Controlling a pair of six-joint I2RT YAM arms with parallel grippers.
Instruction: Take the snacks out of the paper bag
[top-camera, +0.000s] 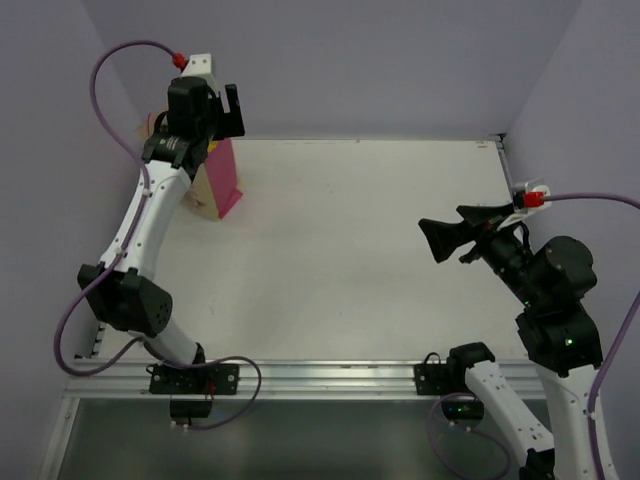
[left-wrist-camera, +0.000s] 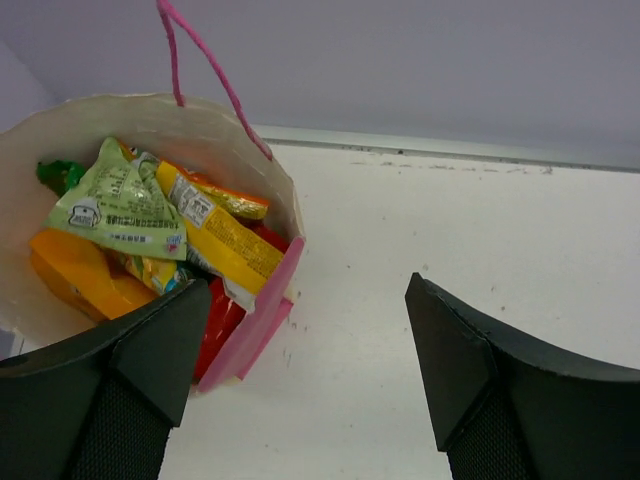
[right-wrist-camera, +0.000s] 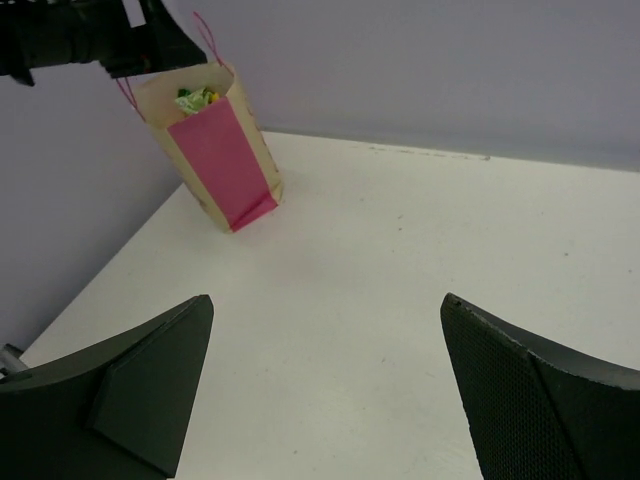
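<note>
The paper bag (top-camera: 222, 180) stands upright at the table's far left; it also shows in the right wrist view (right-wrist-camera: 222, 160). In the left wrist view I look down into the open bag (left-wrist-camera: 250, 140), which holds several snacks: a pale green packet (left-wrist-camera: 115, 205), a yellow one (left-wrist-camera: 225, 245), an orange one (left-wrist-camera: 75, 275) and a red one (left-wrist-camera: 215, 330). My left gripper (left-wrist-camera: 308, 300) hovers open above the bag's right rim and holds nothing. My right gripper (right-wrist-camera: 326, 310) is open and empty, above the table's right side (top-camera: 450, 232), facing the bag.
Lilac walls close the table at the back, left and right. The bag's pink cord handle (left-wrist-camera: 205, 60) stands up at the rim. The left arm (top-camera: 150, 215) runs along the left edge. A metal rail (top-camera: 320, 375) bounds the near edge.
</note>
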